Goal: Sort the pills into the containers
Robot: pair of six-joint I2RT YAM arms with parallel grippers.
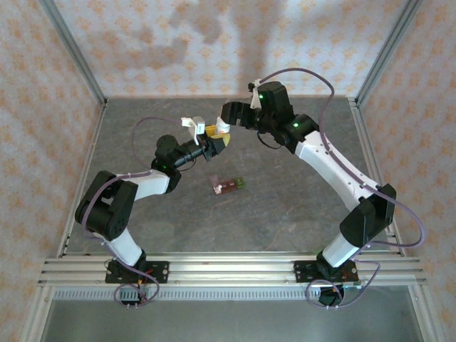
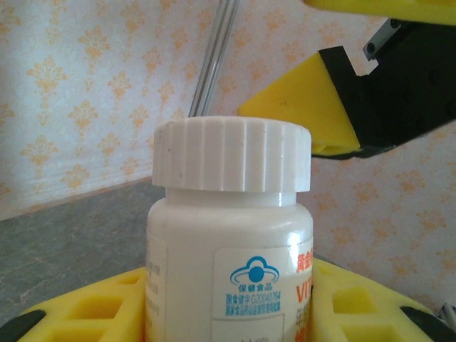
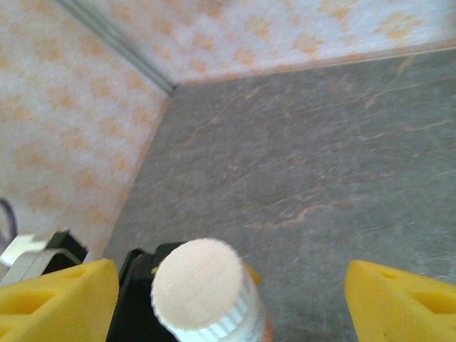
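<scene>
- my left hand (image 2: pixel 228 317) is clamped on a white plastic pill bottle (image 2: pixel 228 242), with matte yellow blocky fingers (image 2: pixel 85 313) pressed to both sides of its smooth body.
- the bottle's white ribbed screw cap (image 2: pixel 233 153) is on, and its flat top looks faintly grainy.
- the label (image 2: pixel 256 285) carries a round blue logo, blue chinese characters and orange letters "vit"; i cannot read the smaller print.
- my right hand (image 3: pixel 228 299) is spread wide over the cap, its wedge-shaped yellow fingers either side of it and gripping nothing.
- the containers (image 1: pixel 229 185), a short reddish-brown strip of joined box compartments with one green end, lie on the grey stone-veined tabletop (image 1: pixel 285 206), apart from both hands and nearer the arm bases.
</scene>
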